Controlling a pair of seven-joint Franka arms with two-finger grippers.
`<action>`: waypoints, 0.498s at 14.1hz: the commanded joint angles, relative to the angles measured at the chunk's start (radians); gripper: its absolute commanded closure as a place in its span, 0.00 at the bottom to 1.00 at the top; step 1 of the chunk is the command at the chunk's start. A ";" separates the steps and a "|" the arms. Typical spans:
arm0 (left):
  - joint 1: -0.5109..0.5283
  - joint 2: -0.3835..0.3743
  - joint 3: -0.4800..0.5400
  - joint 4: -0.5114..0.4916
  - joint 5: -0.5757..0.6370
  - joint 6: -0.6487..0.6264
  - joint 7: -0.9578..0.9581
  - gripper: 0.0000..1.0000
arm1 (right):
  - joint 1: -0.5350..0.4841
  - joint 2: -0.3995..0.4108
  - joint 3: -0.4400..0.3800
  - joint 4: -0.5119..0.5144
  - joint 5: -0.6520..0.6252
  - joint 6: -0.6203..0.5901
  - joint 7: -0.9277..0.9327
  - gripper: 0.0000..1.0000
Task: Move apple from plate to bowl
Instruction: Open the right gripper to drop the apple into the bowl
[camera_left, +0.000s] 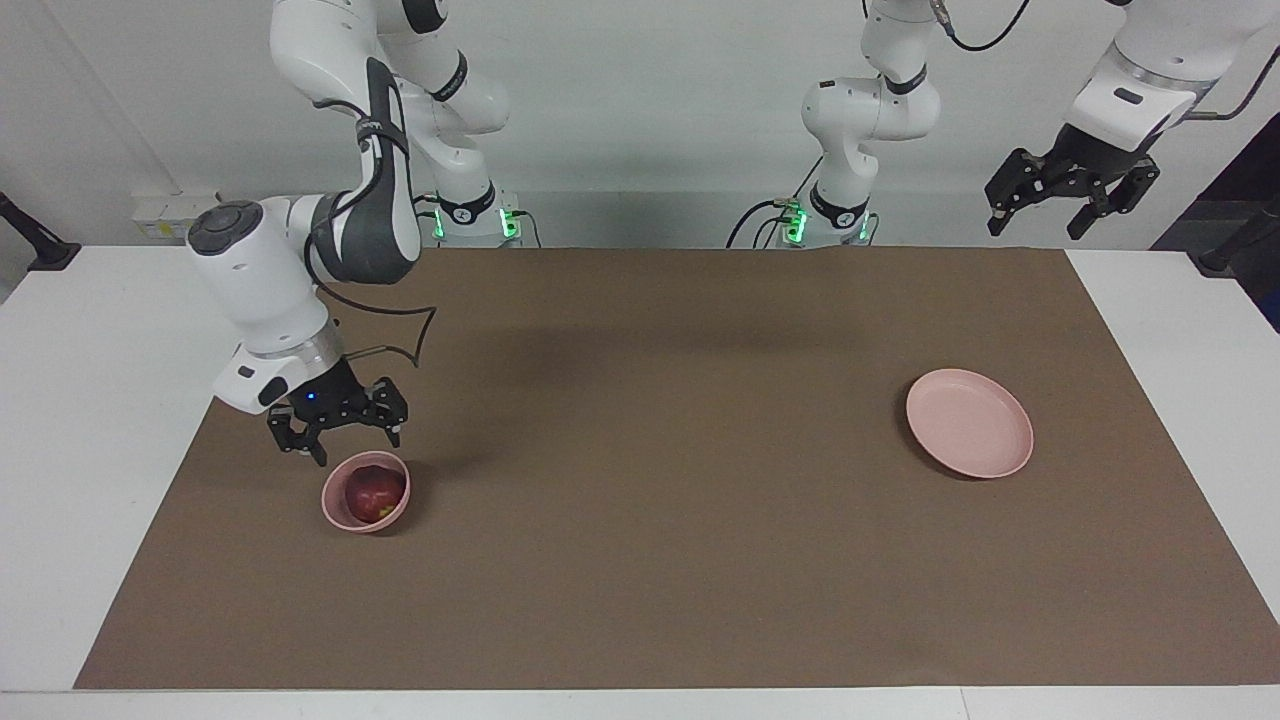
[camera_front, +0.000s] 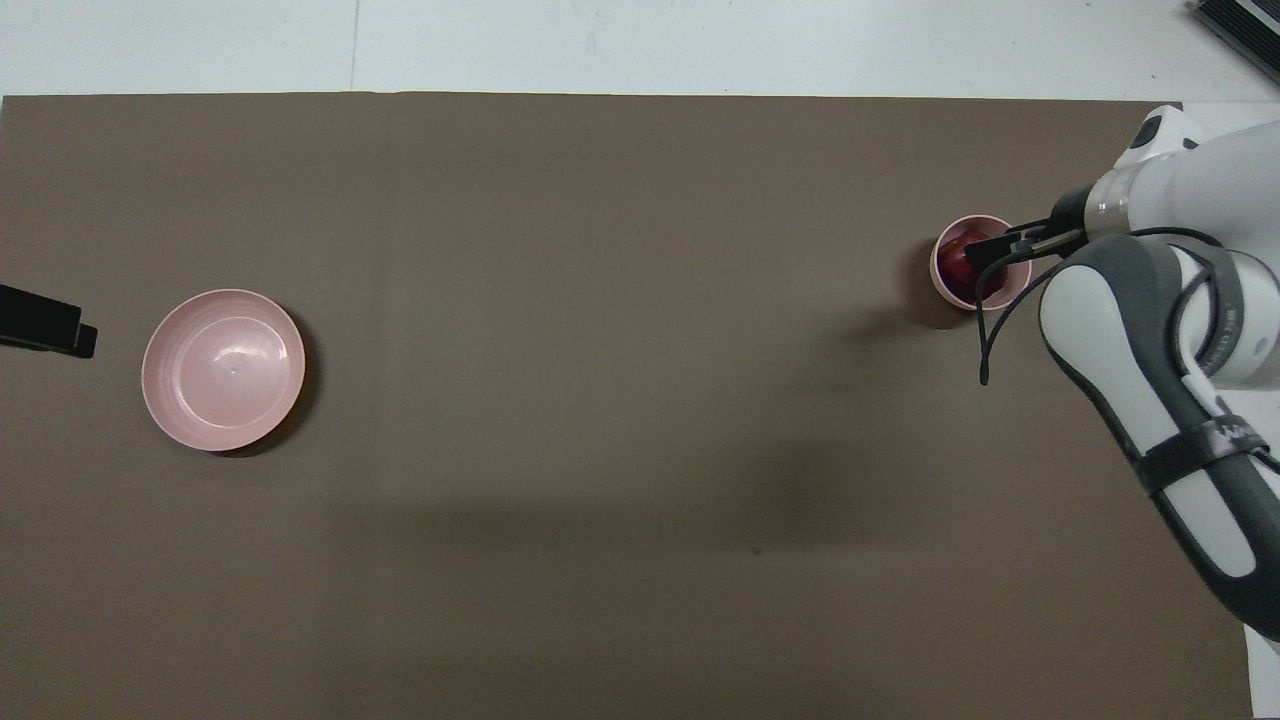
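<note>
the apple (camera_left: 375, 493) is seen resting in the bowl (camera_left: 340, 517) at lower left, and the plate (camera_left: 985, 450) at right is bare. the right gripper (camera_left: 343, 437) is spread above the rim with nothing held, and the left gripper (camera_left: 1073, 203) is spread at upper right. the bowl could be clipped and tipped if a finger is dragged sideways.

No words, numbers or signs could be read anywhere. Only a small pale marking sat on the dark band (camera_front: 1225, 437) of the right arm (camera_front: 1150, 340), too small and slanted to make out.
</note>
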 joint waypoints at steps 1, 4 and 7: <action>-0.004 -0.022 0.000 -0.025 0.010 -0.006 -0.011 0.00 | -0.015 -0.026 -0.003 0.082 -0.057 -0.176 0.091 0.00; -0.003 -0.024 0.000 -0.025 0.010 -0.006 -0.011 0.00 | -0.011 -0.119 0.004 0.090 -0.126 -0.293 0.242 0.00; -0.003 -0.022 0.000 -0.025 0.010 -0.006 -0.011 0.00 | -0.011 -0.218 0.011 0.079 -0.121 -0.417 0.353 0.00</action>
